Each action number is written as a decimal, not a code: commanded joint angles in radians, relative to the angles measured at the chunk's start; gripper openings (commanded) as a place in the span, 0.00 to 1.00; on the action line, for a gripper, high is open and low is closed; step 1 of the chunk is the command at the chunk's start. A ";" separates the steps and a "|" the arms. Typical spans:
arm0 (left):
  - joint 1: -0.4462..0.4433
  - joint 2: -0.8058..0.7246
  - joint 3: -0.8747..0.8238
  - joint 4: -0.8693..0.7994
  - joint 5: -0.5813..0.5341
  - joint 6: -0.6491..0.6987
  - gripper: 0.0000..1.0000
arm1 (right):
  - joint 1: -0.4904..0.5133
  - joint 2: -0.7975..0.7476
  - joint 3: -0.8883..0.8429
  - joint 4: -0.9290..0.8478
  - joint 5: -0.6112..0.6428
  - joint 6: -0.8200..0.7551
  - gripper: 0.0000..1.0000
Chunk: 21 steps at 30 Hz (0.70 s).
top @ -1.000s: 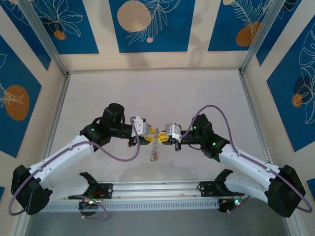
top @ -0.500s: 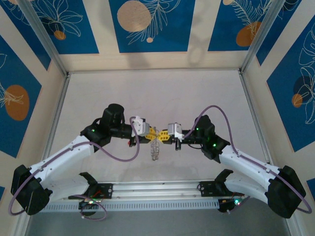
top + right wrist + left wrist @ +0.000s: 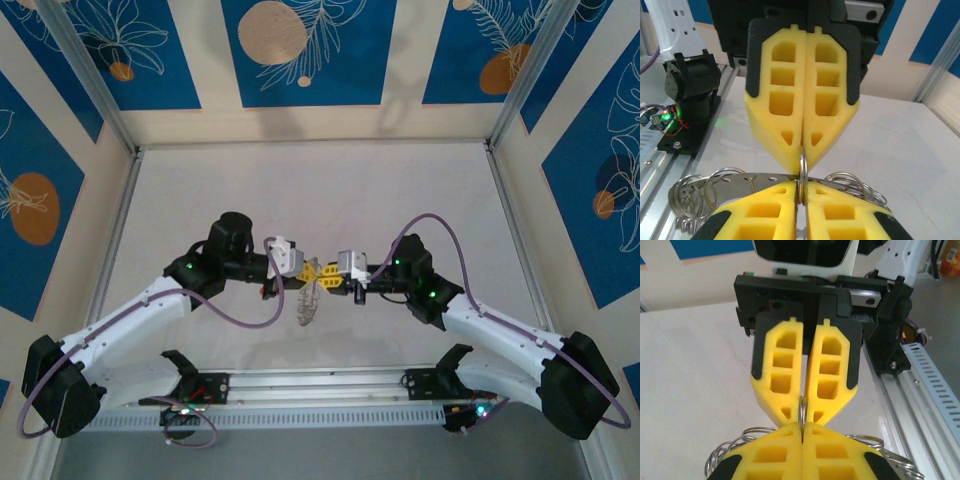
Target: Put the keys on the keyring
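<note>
My two grippers meet tip to tip above the table's middle, the left gripper (image 3: 313, 277) facing the right gripper (image 3: 328, 279). Between them a thin silvery keyring (image 3: 802, 165) stands edge-on. In the left wrist view my left gripper (image 3: 803, 427) is shut on the keyring (image 3: 802, 410). In the right wrist view my right gripper (image 3: 801, 186) is slightly open round the same ring, with hairline slits beside it. A flat metal strip (image 3: 755, 179) with holes and several loose wire rings (image 3: 690, 197) hang from the keyring. That bunch (image 3: 308, 305) dangles below the fingertips. The keys are out of view.
An aluminium rail (image 3: 320, 385) with both arm bases runs along the near edge. Purple cables (image 3: 245, 318) loop off each wrist. Metal frame posts (image 3: 115, 250) border the pale table (image 3: 320, 190) on both sides.
My left gripper has closed fully onto the keyring. The right gripper's jaws have eased slightly. The hanging bunch of rings has swung a little to the left.
</note>
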 commanded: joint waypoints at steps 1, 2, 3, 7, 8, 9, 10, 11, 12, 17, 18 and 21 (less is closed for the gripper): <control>-0.015 0.005 0.063 -0.117 -0.089 0.081 0.00 | -0.001 -0.005 0.026 -0.049 0.055 -0.020 0.19; -0.024 0.007 0.079 -0.153 -0.122 0.105 0.00 | -0.003 -0.007 0.031 -0.073 0.064 -0.028 0.20; -0.033 0.011 0.091 -0.185 -0.154 0.123 0.00 | -0.004 -0.007 0.037 -0.095 0.072 -0.038 0.21; -0.100 0.067 0.181 -0.331 -0.283 0.184 0.00 | -0.005 -0.003 0.053 -0.155 0.087 -0.062 0.21; -0.107 0.080 0.202 -0.350 -0.296 0.172 0.00 | -0.004 0.003 0.055 -0.155 0.088 -0.062 0.21; -0.110 0.089 0.214 -0.359 -0.301 0.164 0.00 | -0.003 0.007 0.057 -0.155 0.086 -0.063 0.21; -0.112 0.095 0.224 -0.365 -0.300 0.159 0.00 | -0.003 0.012 0.061 -0.155 0.083 -0.062 0.21; -0.115 0.100 0.229 -0.365 -0.299 0.157 0.00 | 0.000 0.017 0.062 -0.150 0.079 -0.059 0.21; -0.118 0.101 0.231 -0.364 -0.301 0.155 0.00 | 0.001 0.020 0.063 -0.144 0.077 -0.056 0.21; -0.120 0.114 0.254 -0.383 -0.297 0.151 0.00 | 0.008 0.023 0.061 -0.133 0.072 -0.055 0.12; -0.119 0.118 0.261 -0.392 -0.295 0.148 0.00 | 0.009 0.021 0.059 -0.131 0.070 -0.056 0.13; -0.119 0.131 0.278 -0.415 -0.288 0.148 0.00 | 0.013 0.012 0.057 -0.138 0.057 -0.060 0.19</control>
